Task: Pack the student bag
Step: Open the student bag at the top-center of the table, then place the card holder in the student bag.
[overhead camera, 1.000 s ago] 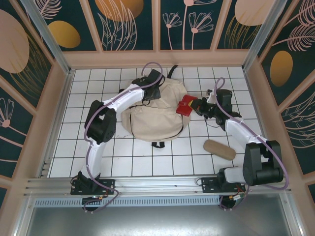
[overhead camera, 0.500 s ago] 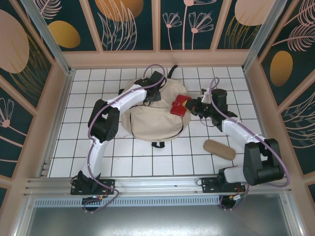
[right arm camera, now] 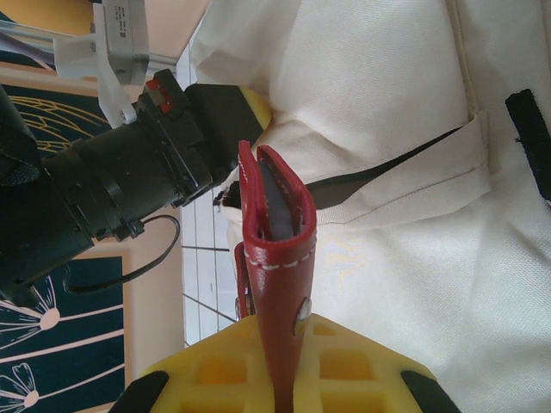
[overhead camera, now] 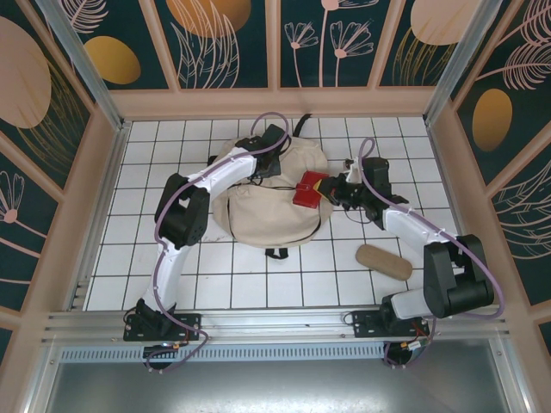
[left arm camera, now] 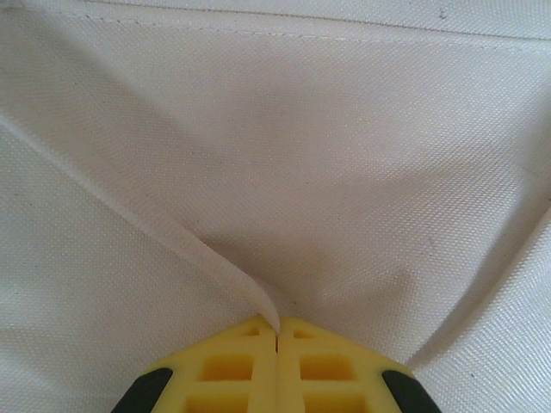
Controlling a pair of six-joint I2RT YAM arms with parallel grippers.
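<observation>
A: Pinching a fold of cream cloth on the student bag point(overhead camera: 267, 219) with the left claw point(left arm camera: 276, 334), shut tight. Lies slumped flat in the middle of the counter point(overhead camera: 112, 258).

B: Clamping a red leather case point(right arm camera: 277, 232) in the right claw point(right arm camera: 277, 361), edge-up, just over the bag's right side. Can see a dark slit under a flap beyond the case, likely the opening.

A: Lift the pinched fold up and away first, then, to gape that slit. Looks too narrow otherwise.

B: Agreed. Hold the fold firm throughout, or lose the gap. Bring the case in thin edge leading, lined up along the slit, not across it. Go low and slow; expect soft cloth to bunch and push back.

A: Let go only once well inside. Afterwards, fetch the tan pouch point(overhead camera: 385, 261) from the counter beside the right arm, apart from the bag.
</observation>
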